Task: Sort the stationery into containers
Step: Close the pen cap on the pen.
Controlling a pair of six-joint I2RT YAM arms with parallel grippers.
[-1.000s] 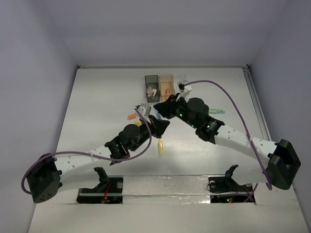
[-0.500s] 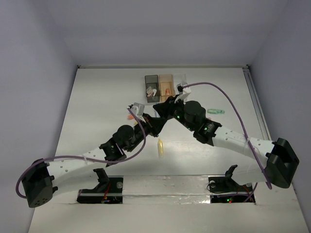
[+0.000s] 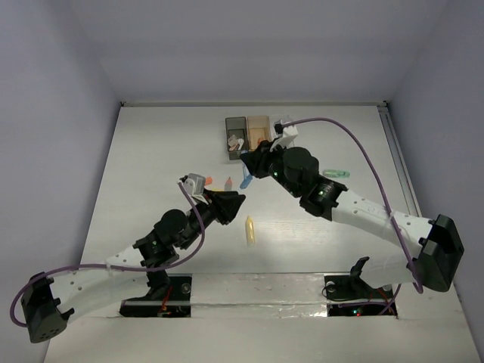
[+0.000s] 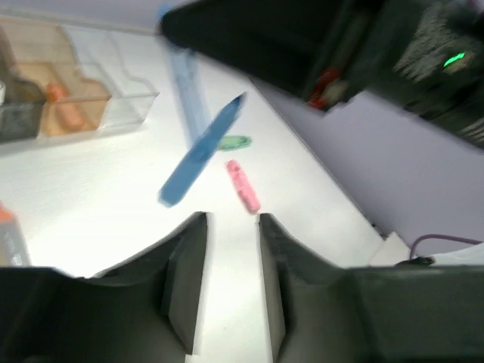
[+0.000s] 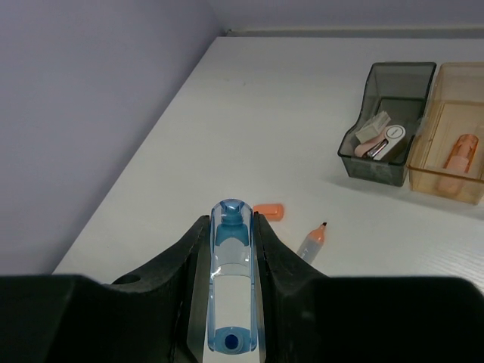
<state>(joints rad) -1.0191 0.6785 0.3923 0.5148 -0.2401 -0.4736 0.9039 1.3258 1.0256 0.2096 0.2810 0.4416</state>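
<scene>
Left gripper (image 4: 231, 221): fingers a little apart, nothing between them, seems free for next pick. Pink marker (image 4: 243, 185) lies on table just ahead of its fingertips. Orange eraser (image 5: 268, 212) and orange marker (image 5: 311, 240) lie just beyond right fingertips. Right gripper (image 5: 231, 227): fingers clamped on blue marker (image 5: 229, 295), probably to carry it to containers (image 5: 374, 170), ahead-right of fingers. Nothing seems to block that way. Yellow marker (image 3: 249, 231) lies behind, mint marker (image 3: 336, 173) at the side.

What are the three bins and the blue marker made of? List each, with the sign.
Dark grey bin: smoky translucent plastic, glossy, with dimly see-through walls.
Orange bin: tinted translucent plastic; a marker inside shows through it.
Clear bin: colourless transparent plastic, its edges catching light.
Blue marker: probably glossy translucent plastic, with highlights along the barrel.
</scene>
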